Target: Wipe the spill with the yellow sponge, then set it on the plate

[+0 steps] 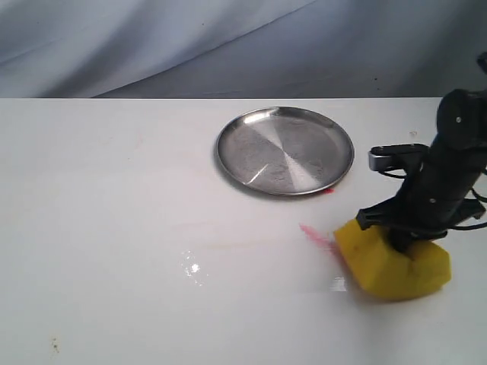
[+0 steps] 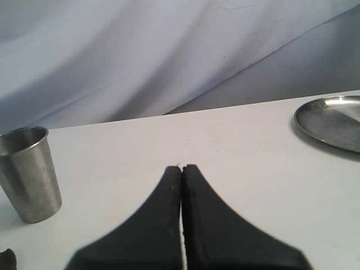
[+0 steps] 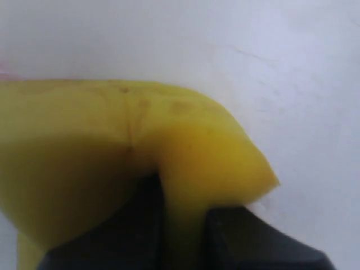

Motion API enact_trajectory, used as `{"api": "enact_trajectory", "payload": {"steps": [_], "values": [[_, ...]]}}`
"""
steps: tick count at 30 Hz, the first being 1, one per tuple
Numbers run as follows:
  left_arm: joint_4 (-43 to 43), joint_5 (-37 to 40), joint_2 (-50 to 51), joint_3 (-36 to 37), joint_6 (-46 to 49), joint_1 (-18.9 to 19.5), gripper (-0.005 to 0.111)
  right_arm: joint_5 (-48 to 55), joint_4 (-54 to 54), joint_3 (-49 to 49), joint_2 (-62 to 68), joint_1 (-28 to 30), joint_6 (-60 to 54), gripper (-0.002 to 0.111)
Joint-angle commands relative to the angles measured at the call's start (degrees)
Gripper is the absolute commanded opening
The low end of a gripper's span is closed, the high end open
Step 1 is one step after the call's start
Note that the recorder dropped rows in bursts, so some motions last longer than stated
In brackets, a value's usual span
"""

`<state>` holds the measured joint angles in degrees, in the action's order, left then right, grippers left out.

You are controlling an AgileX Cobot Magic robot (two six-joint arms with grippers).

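Yellow sponge (image 1: 380,270), thick and dented, sits on the desk (image 1: 114,228) squeezed in the right claw (image 1: 402,243). Beside it runs a pink streak (image 1: 316,234), with the plate (image 1: 285,150) behind. Left claw (image 2: 181,174) is closed and empty, with a steel cup (image 2: 31,171) nearby.

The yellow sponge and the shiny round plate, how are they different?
1. The bright yellow foam sponge is a thick, soft block; the round steel plate is shallow, hard-looking and shiny.
2. The sponge is squeezed in the right gripper; nothing touches the plate.
3. The sponge looks narrower than the plate, which is wider across.
Both rest on the white table, apart from each other.
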<state>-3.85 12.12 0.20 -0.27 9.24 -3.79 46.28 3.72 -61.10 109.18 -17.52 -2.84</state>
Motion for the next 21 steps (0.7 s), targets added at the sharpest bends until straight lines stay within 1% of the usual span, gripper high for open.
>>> {"api": "enact_trajectory", "payload": {"steps": [1,3,5,8,11,12,13,14,15,16,17,19,20,21], "values": [[-0.1,-0.3,-0.2,0.3,-0.1,-0.2,0.000,-0.4,-4.1,1.3,0.9,4.3,0.8,0.000],[-0.1,-0.3,-0.2,0.3,-0.1,-0.2,0.000,-2.6,-1.4,1.3,1.0,4.2,0.8,0.000],[-0.1,-0.3,-0.2,0.3,-0.1,-0.2,0.000,-4.8,2.9,1.3,1.1,2.6,-0.5,0.000],[-0.1,-0.3,-0.2,0.3,-0.1,-0.2,0.000,-5.8,8.6,-0.9,1.7,-1.3,-3.1,0.000],[-0.1,-0.3,-0.2,0.3,-0.1,-0.2,0.000,-3.8,10.0,-5.8,4.0,-7.1,-3.1,0.000],[-0.1,-0.3,-0.2,0.3,-0.1,-0.2,0.000,-3.1,10.6,-8.2,5.0,-9.8,-3.0,0.000],[-0.1,-0.3,-0.2,0.3,-0.1,-0.2,0.000,-2.1,12.2,-12.0,6.9,-13.7,-2.7,0.000],[-0.1,-0.3,-0.2,0.3,-0.1,-0.2,0.000,-1.7,13.1,-14.1,8.3,-15.8,-2.7,0.000],[-0.1,-0.3,-0.2,0.3,-0.1,-0.2,0.000,-1.3,14.5,-17.9,10.3,-19.8,-2.7,0.000],[-0.1,-0.3,-0.2,0.3,-0.1,-0.2,0.000,-0.9,14.9,-19.8,11.4,-21.7,-2.7,0.000],[-0.1,-0.3,-0.2,0.3,-0.1,-0.2,0.000,0.8,14.9,-22.9,13.3,-25.0,-2.7,0.000],[-0.1,-0.3,-0.2,0.3,-0.1,-0.2,0.000,3.6,14.7,-26.7,15.1,-29.6,-3.5,0.000],[-0.1,-0.3,-0.2,0.3,-0.1,-0.2,0.000,4.5,13.9,-27.4,15.1,-30.8,-4.3,0.000],[-0.1,-0.3,-0.2,0.3,-0.1,-0.2,0.000,5.4,10.5,-27.5,15.0,-32.6,-4.3,0.000]]}}
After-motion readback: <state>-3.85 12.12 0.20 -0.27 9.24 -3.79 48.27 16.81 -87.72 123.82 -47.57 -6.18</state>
